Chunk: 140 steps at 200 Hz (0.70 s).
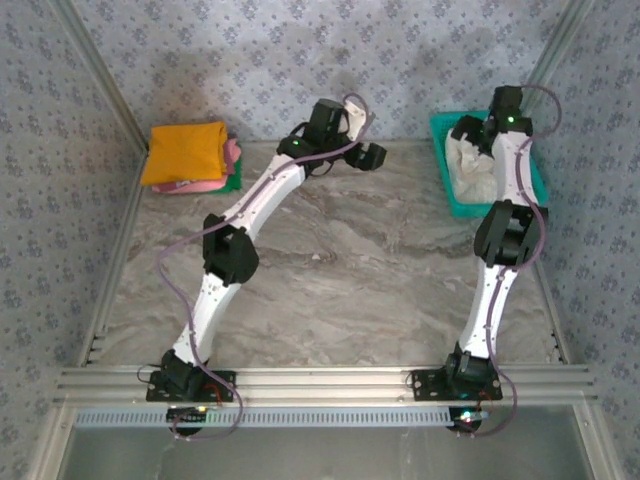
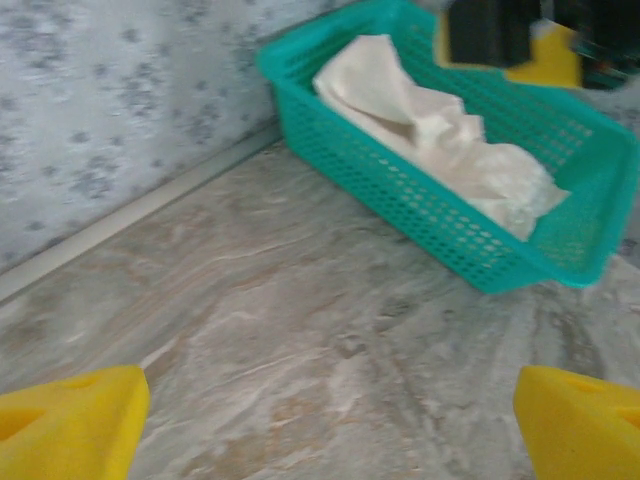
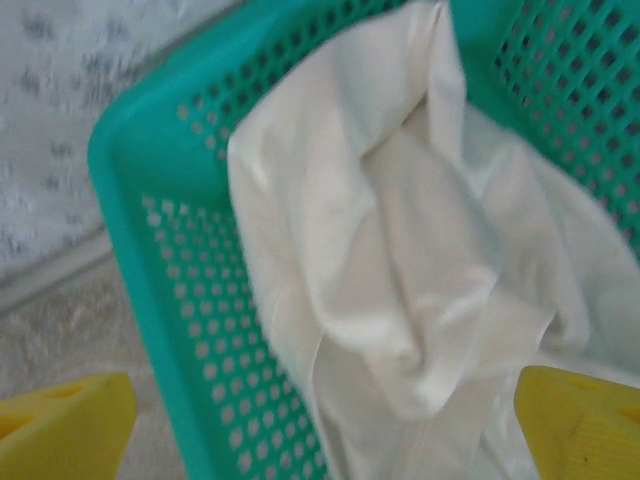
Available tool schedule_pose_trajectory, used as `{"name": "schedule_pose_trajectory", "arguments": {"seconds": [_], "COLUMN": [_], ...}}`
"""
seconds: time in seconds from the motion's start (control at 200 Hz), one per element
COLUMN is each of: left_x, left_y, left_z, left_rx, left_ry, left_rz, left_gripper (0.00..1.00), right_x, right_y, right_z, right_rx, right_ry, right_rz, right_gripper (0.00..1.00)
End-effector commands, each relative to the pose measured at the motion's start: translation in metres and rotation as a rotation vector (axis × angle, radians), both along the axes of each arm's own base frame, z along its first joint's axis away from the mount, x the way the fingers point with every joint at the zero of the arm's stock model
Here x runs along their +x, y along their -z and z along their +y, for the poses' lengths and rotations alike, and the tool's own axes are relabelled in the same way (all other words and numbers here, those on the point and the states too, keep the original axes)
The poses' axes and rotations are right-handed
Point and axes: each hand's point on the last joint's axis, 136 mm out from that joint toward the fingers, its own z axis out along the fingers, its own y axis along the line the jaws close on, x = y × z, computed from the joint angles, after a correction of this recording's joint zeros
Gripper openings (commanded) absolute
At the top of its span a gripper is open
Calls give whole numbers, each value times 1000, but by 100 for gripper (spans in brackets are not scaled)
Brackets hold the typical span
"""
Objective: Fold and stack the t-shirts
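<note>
- Cream cloth marks the white t-shirt (image 1: pixel 472 165) in the top view. It lies crumpled in the teal basket (image 1: pixel 445 195), directly under the right claw (image 1: pixel 482 132). That arm reaches out over the basket, probably to lift the shirt out for folding.
- Well to the left of the left claw (image 1: pixel 370 155), the orange shirt (image 1: pixel 185 150) sits folded on top of the pink shirt (image 1: pixel 232 152) and the green shirt (image 1: pixel 237 181). The stack is tucked into the back corner of the desk (image 1: pixel 350 270), which keeps the middle available as folding ground.
- In the left wrist view the left claw (image 2: pixel 325 440) has its yellow fingers (image 2: pixel 70 430) wide apart with nothing between them, only marbled desk (image 2: pixel 300 330) beneath. The basket (image 2: pixel 450 235) and the white t-shirt (image 2: pixel 440 140) lie ahead and to the right of it. The claw faces that way, seemingly ready to help once the cloth comes out.
- In the right wrist view the right claw (image 3: pixel 320 430) is spread wide too, its fingers (image 3: pixel 585 425) flanking the white t-shirt (image 3: pixel 400 250), which bunches just below them. Whether they touch the cloth I cannot tell. A raised fold beneath the claw looks like the easiest place to pinch, away from the basket wall (image 3: pixel 160 220).
</note>
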Motion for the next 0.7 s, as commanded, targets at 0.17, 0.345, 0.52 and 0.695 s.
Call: {"name": "schedule_pose_trajectory", "arguments": {"seconds": [0.17,0.345,0.52,0.695], "left_x": [-21,-33,-39,-40], "left_y": [34,49,50,28], "left_z": [-33,-39,-39,-29], "left_rx": [-6,17,26,31], "left_ry": [81,109,110,81], "left_rz": [78,124,148,124], "left_gripper": [96,96,95,94], "right_x": [8,17,25,20], "right_y": [93,122,104,20], "right_z": [-18,-14,-15,-15], "right_rx": [117,188,187,111], "right_ry": [4,-21,-22,-15], "right_rz": [119,112,63,-38], "right_gripper": [92,67,16,0]}}
